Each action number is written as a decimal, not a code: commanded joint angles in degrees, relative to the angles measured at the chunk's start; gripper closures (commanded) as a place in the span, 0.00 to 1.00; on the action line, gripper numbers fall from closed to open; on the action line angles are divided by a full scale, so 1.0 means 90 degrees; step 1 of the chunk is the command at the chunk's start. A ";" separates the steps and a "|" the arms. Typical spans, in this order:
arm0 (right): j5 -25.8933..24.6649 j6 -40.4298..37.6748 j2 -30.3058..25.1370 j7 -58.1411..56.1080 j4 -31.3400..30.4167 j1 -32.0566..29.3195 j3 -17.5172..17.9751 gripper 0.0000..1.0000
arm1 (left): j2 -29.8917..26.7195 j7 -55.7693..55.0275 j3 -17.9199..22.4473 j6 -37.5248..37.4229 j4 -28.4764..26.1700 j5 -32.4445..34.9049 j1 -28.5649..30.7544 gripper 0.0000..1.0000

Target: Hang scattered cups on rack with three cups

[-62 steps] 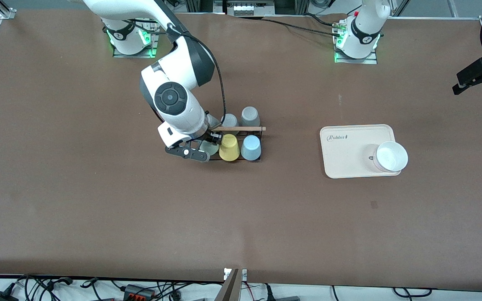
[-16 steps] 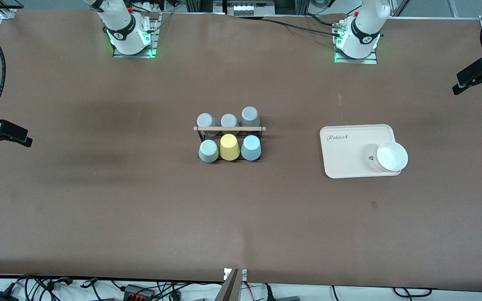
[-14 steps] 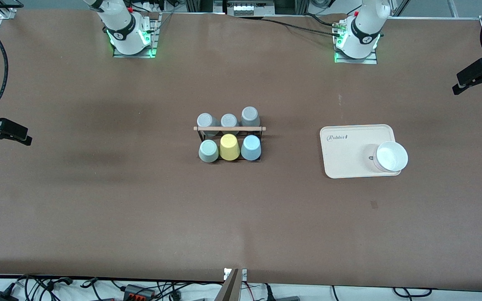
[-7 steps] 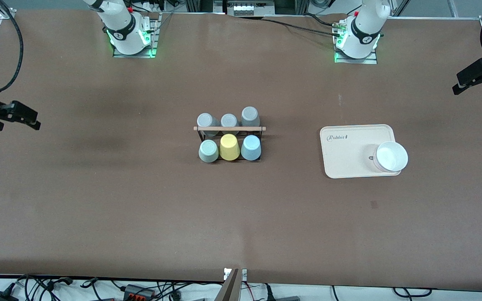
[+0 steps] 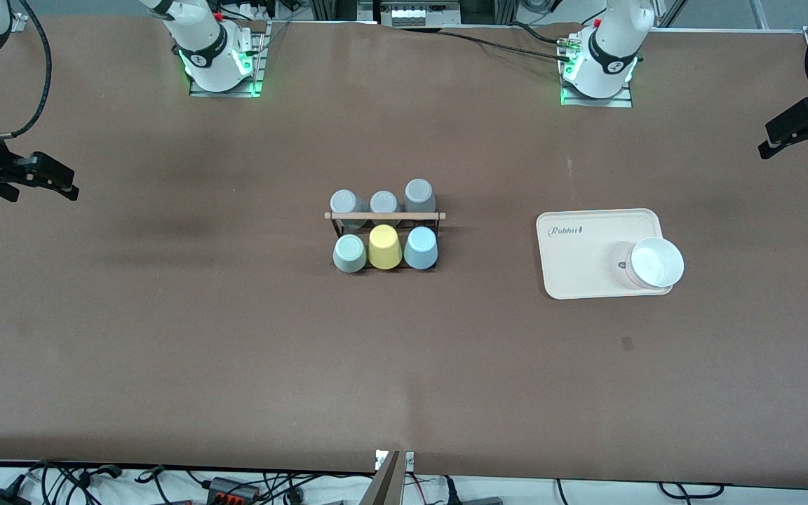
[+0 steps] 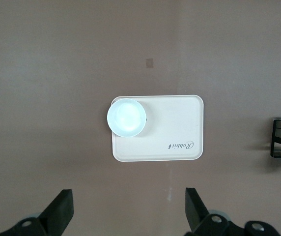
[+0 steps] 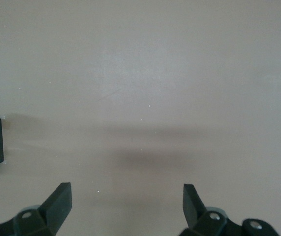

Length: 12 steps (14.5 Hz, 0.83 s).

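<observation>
Brown matte table (image 5: 236,351) fills the front view, metal frame rails along the robots' edge, cables and power strips off the edge nearest the front camera. Mid-table stands the small black wire-frame rack with a light wooden rod on top (image 5: 384,216). Upside down on its pegs, in the row nearer the camera: pale mint green tumbler (image 5: 349,253), yellow cup (image 5: 384,247), light blue tumbler (image 5: 420,247); three grey cups (image 5: 384,200) in the farther row. Cream rectangular tray (image 5: 586,245) toward the left arm's end carries a white bowl (image 5: 655,263). Right gripper (image 7: 126,206) hangs over bare table at its own end, fingers spread wide, holding nothing. Left gripper (image 6: 128,211) hangs above the tray's end, fingers equally wide, touching nothing.
</observation>
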 commanded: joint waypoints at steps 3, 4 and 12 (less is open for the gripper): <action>-0.0079 0.0015 -0.0156 -0.0103 -0.0100 0.0037 0.0012 0.00 | 0.0010 0.0131 0.0002 -0.0071 0.0061 -0.0016 0.0022 0.00; -0.0079 -0.0052 -0.0156 -0.0093 -0.0090 0.0027 0.0002 0.00 | 0.0010 0.0131 0.0031 -0.0062 0.0061 -0.0016 0.0032 0.00; -0.0031 0.0025 -0.0156 -0.0025 -0.0080 0.0124 -0.0037 0.00 | -0.0009 0.0131 0.0051 -0.0062 0.0071 -0.0016 0.0032 0.00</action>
